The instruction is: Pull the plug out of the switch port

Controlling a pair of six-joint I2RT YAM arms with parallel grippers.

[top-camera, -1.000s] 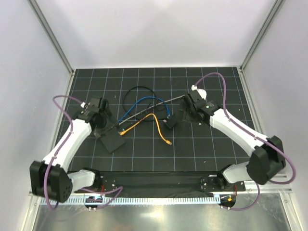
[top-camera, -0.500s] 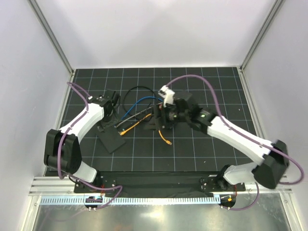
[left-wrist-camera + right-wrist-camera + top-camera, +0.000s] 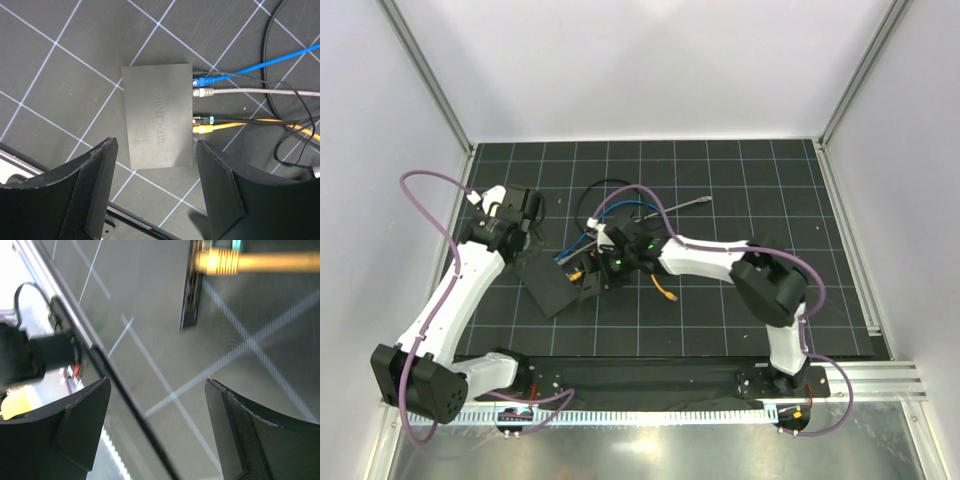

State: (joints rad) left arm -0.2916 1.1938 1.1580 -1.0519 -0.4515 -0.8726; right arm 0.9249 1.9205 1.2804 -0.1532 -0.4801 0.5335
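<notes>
The switch (image 3: 553, 288) is a flat matte-black box on the gridded mat; it also shows in the left wrist view (image 3: 157, 115). Blue (image 3: 202, 80), grey (image 3: 202, 92), black-teal (image 3: 202, 119) and yellow (image 3: 202, 129) plugs sit in its sockets. My left gripper (image 3: 518, 212) is open and empty above the mat, up-left of the switch, which lies below its fingers (image 3: 156, 146). My right gripper (image 3: 592, 278) is open and empty, low at the socket edge. In its view (image 3: 157, 385) the yellow plug (image 3: 220, 260) is just ahead in the switch edge (image 3: 189, 295).
Blue (image 3: 632, 210), grey (image 3: 692, 203), orange (image 3: 665, 290) and black (image 3: 595, 190) cables loop across the mat behind and right of the switch. The orange cable's loose end lies near the right forearm. White walls and metal rails enclose the mat; a black bar runs along the near edge.
My right gripper has swept left across the mat from the right side to the switch's socket edge. My left arm has shifted about while staying up-left of the switch.
</notes>
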